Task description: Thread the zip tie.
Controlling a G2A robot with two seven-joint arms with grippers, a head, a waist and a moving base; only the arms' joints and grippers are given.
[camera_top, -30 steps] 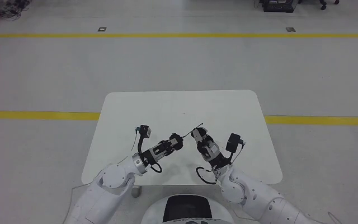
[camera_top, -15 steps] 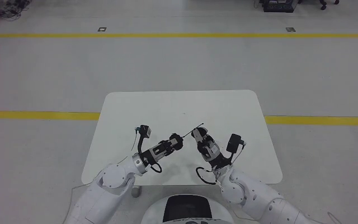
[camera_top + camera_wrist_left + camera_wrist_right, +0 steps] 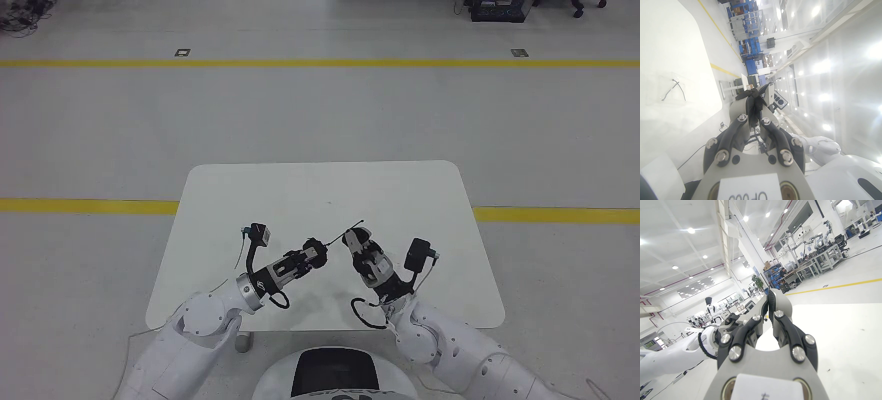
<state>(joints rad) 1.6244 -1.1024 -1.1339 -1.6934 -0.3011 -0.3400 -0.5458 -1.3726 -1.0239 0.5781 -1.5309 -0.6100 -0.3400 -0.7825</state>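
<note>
Zip tie pinched in the right gripper.

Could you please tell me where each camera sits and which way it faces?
Top view: above the arms, facing down at the white table; both arms show, left hand and right hand nearly meeting.
Left wrist view: on the left wrist, facing along its shut fingers into the hall.
Right wrist view: on the right wrist, facing along its shut fingers across the table; the left arm shows.
Shared: the table in all; the zip tie in all three.
</note>
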